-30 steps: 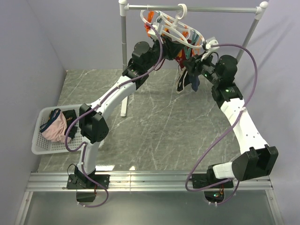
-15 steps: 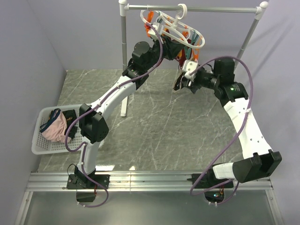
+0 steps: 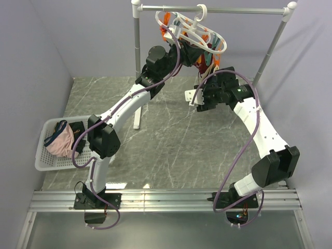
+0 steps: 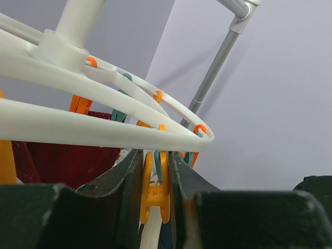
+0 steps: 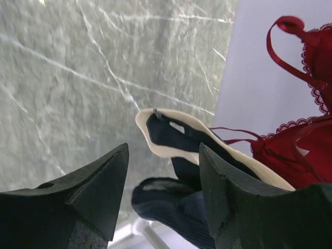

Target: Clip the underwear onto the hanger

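Note:
The white ring hanger (image 3: 194,30) hangs by its hook from the rail, and its rim (image 4: 104,127) fills the left wrist view. My left gripper (image 4: 155,174) is shut on an orange clip (image 4: 155,189) under that rim. Pale and navy cloth shows just below the clip; I cannot tell whether the clip grips it. The navy underwear (image 5: 179,210) with its beige band (image 5: 166,150) dangles in front of my right gripper (image 5: 163,155). That gripper is open, its fingers apart from the cloth. From above, the right gripper (image 3: 193,97) sits low and below the hanger.
A maroon lace garment (image 5: 306,119) hangs on the hanger beside the underwear. The grey rail stand (image 3: 137,62) rises behind the arms. A white basket (image 3: 44,162) at the left table edge holds a pink garment (image 3: 59,142).
My right gripper has opened and swung left and down, away from the hanger, leaving the underwear hanging. The left gripper has stayed shut on the orange clip.

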